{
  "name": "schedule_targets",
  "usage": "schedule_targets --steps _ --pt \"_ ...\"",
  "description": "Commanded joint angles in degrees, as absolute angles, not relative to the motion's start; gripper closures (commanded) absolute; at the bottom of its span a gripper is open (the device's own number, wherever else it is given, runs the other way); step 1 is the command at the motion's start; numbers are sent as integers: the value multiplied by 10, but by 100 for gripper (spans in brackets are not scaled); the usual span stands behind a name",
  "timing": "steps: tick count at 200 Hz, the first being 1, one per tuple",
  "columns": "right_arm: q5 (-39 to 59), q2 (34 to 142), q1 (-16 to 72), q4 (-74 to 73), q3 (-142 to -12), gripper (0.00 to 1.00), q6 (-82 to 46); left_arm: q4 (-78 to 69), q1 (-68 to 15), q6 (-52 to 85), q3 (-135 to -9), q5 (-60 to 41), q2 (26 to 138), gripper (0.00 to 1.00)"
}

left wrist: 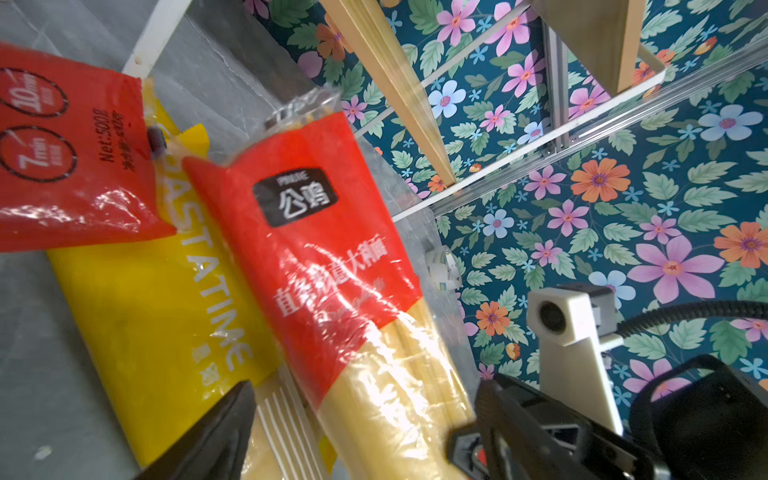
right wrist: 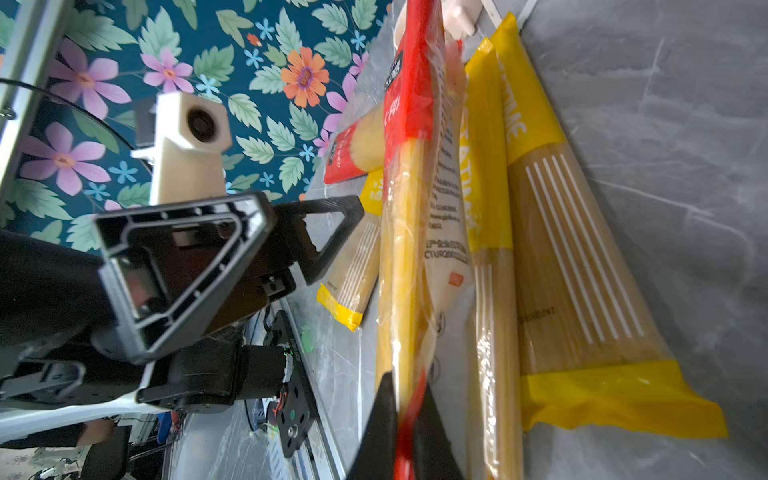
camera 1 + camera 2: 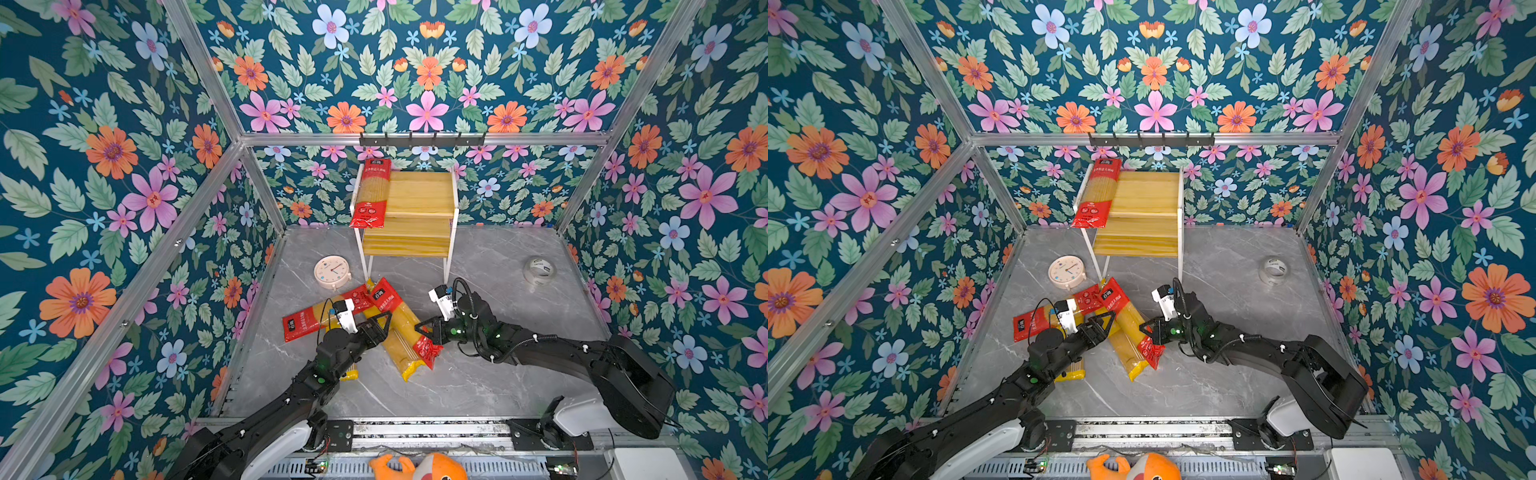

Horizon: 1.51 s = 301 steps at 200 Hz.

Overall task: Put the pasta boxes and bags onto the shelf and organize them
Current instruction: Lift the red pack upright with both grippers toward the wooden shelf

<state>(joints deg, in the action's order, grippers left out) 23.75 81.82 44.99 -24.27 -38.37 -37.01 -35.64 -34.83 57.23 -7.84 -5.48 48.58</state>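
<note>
The shelf (image 3: pixel 419 195) stands at the back with one red-ended pasta packet (image 3: pixel 371 193) lying along the left of its top board. In front of it, above the table, another red-ended packet (image 3: pixel 397 309) is held up slanted over yellow packets (image 3: pixel 405 359). My right gripper (image 3: pixel 422 330) is shut on that packet's near red end (image 2: pixel 405 419). My left gripper (image 1: pixel 365 419) is open, its fingers (image 1: pixel 224 432) straddling the same packet's clear middle (image 1: pixel 399 374). A third red-ended packet (image 3: pixel 320 313) lies to the left, partly under my left wrist.
A round pale clock (image 3: pixel 331 271) lies left of the shelf legs. A roll of clear tape (image 3: pixel 539 270) sits at the right back. A black hook rail (image 3: pixel 422 139) hangs above the shelf. An orange plush toy (image 3: pixel 419 467) lies below the front rail.
</note>
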Motion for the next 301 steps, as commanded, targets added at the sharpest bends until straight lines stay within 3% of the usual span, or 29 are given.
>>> schedule_targets --steps 1,104,154,185,230,269,290,301 --pt "217 804 454 -357 -392 100 -366 -441 -348 601 -55 -62 477 13" --pt "193 800 504 -395 -451 100 -431 -630 -342 592 -73 -97 550 10" --pt "219 802 504 -386 -480 100 -454 -674 -338 570 -111 -118 572 15" --pt "250 804 497 -395 -481 100 -502 -708 -338 559 -129 -144 588 25" --pt "277 815 497 -414 -477 100 -545 -702 -338 548 -137 -138 573 51" --pt "279 822 495 -433 -462 100 -560 -666 -338 547 -162 -149 580 67" --pt "272 823 495 -440 -450 89 -559 -656 -338 557 -171 -149 586 70" --pt "275 823 495 -434 -447 79 -553 -640 -338 564 -176 -154 581 72"
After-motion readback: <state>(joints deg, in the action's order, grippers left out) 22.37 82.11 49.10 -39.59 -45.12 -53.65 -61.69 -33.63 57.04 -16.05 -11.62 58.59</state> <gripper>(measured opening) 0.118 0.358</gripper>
